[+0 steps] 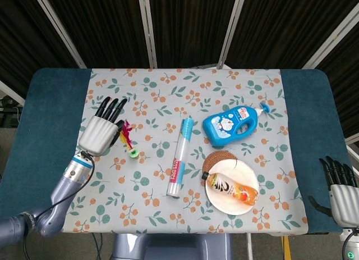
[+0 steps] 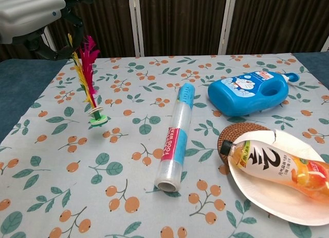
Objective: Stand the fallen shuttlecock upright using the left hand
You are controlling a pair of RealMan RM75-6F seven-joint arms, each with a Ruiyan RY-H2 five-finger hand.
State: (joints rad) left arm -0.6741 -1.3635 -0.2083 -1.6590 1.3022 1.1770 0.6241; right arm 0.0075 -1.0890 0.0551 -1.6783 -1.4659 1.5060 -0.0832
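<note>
The shuttlecock is hanging from the left hand, its green base above the flowery cloth, feathers up and leaning a little. The left hand is right beside it and higher up, with the dark fingers stretched out and fanned apart. From the chest view, the feather tips sit up at the hand, which is holding the feathers.

Off to the far side of the shuttlecock from that hand, there's a roll of cling film lying flat on the counter, well apart from the hand. Beyond the roll is a blue detergent bottle on its side. Nearer the front edge, a paper plate has an orange drink bottle lying across it. A round woven coaster is tucked half under the plate's rim, touching it.

The right hand is way over at the opposite corner, off the cloth and over the counter's bare teal end. Its fingers are straight and slightly apart, and it's holding nothing.
</note>
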